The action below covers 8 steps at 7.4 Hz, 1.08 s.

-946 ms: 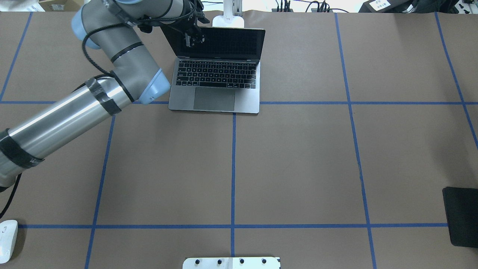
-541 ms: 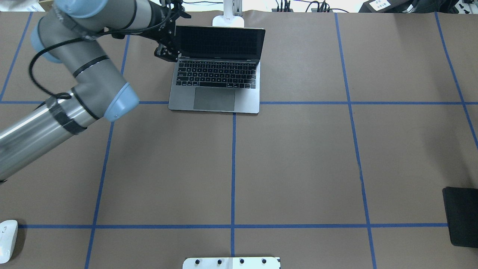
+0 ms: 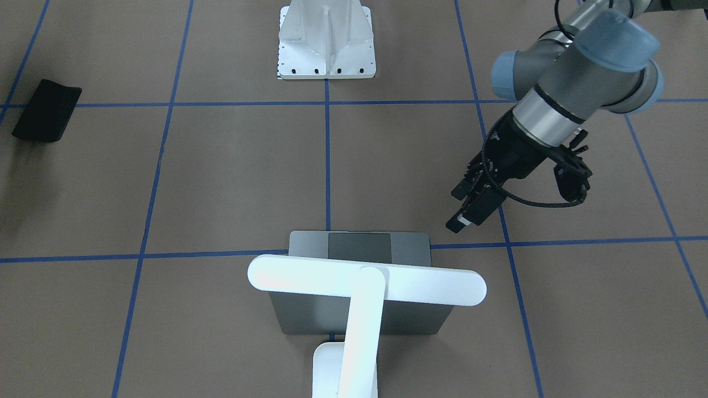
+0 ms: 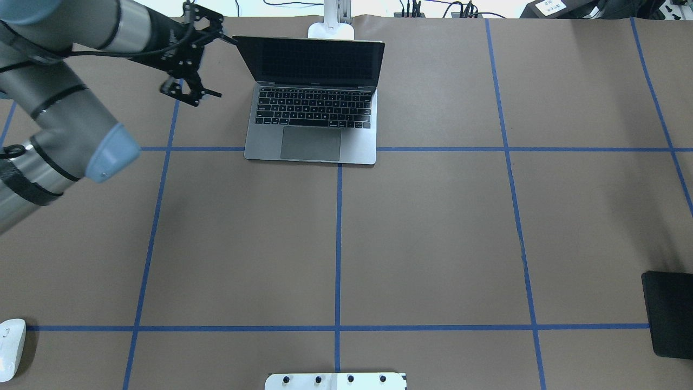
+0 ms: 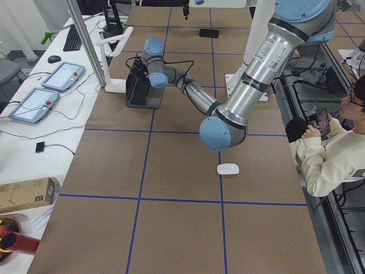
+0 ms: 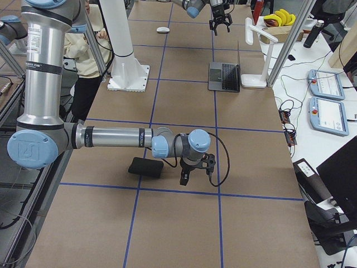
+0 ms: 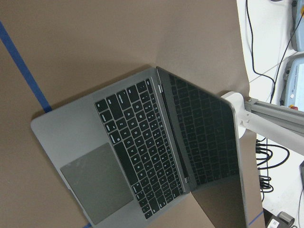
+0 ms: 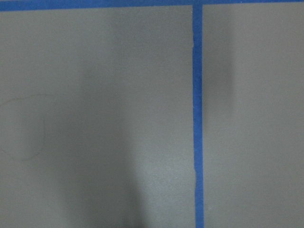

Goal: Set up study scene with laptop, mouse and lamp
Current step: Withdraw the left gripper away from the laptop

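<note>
Brown worktop point(image 4: 433, 227), far centre: slim grey metal laptop point(image 4: 311, 124) stands lid-up, white bar-head desk lamp point(image 3: 365, 282) right behind. Left end effector point(image 3: 459, 210) has backed off its screen, jaws apart, empty. Opening looks done; small white oval mouse point(image 4: 11, 346) still waits near-left.
</note>
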Each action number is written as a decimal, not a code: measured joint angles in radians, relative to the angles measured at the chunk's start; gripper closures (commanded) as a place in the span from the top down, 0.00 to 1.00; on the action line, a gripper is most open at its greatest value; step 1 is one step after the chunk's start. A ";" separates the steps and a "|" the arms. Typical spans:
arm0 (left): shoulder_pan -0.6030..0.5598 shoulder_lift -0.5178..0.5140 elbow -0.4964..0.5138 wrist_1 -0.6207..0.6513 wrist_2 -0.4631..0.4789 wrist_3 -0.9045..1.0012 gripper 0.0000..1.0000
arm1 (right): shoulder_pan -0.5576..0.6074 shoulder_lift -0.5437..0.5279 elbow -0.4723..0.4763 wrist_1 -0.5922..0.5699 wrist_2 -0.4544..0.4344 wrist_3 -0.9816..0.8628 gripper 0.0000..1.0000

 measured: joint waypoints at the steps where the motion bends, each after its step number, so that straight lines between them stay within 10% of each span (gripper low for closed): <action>1: -0.052 0.039 -0.010 0.000 -0.081 0.097 0.99 | -0.014 -0.006 -0.002 0.000 0.007 0.004 1.00; 8: -0.191 0.196 -0.078 -0.001 -0.319 0.543 0.99 | -0.248 -0.103 -0.006 0.055 0.138 0.004 1.00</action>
